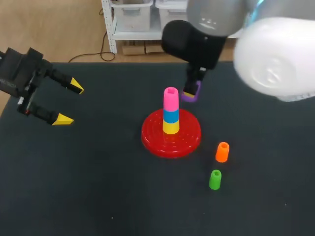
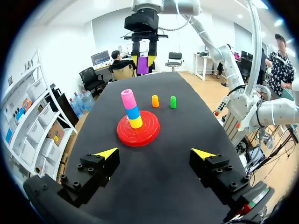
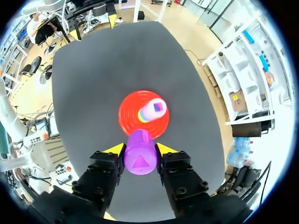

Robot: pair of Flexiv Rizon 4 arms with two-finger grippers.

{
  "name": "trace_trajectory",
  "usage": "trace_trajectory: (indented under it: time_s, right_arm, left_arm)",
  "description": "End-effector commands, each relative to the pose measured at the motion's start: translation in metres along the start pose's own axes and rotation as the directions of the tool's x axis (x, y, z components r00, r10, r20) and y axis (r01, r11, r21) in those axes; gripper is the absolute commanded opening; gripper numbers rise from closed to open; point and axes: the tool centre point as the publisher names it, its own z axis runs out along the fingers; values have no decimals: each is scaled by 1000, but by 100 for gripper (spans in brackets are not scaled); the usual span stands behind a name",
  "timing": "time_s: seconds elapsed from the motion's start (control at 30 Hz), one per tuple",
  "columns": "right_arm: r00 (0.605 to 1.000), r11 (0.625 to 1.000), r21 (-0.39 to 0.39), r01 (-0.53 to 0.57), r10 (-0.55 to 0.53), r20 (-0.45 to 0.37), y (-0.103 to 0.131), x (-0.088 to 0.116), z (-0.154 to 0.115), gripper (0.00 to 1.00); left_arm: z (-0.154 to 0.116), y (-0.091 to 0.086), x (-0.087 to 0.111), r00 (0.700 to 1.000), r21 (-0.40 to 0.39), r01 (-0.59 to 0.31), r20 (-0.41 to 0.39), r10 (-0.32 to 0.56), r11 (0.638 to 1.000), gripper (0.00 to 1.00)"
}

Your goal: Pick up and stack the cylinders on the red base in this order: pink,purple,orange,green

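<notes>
Glossy plastic red base (image 1: 171, 135), smooth plastic purple cylinder (image 3: 139, 153), matt dark cloth-like table (image 1: 98, 187)

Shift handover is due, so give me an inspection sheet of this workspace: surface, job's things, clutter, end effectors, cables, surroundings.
Surface: dark table, no spills seen.
Job's things: red base carries a stack of yellow cylinder, blue cylinder and pink cylinder on top. The purple cylinder is held off the table. The orange cylinder and green cylinder stand upright on the table beside the base, apart from each other.
Clutter: nothing seen.
End effectors: right end effector shut on the purple cylinder. Left end effector open and empty, over the table's left side.
Cables: nothing seen on the table.
Surroundings: nobody reaches over the table.
</notes>
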Motion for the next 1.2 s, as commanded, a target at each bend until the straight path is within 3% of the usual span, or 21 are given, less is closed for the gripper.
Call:
trace_trajectory:
  time_s: [0.03, 0.8, 1.2]
  right_arm:
    - [999, 1000, 6, 7, -7, -34, -3, -17, 4, 0]
    - [997, 999, -21, 41, -43, -64, -26, -40, 21, 0]
    - [997, 999, -39, 28, -30, -67, -24, -39, 36, 0]
  left_arm:
    - [0, -1, 1, 1000, -4, -4, 3, 4, 1000, 100]
    - [0, -1, 1, 1000, -4, -4, 3, 4, 1000, 100]
    - [0, -1, 1, 1000, -4, -4, 3, 4, 1000, 100]
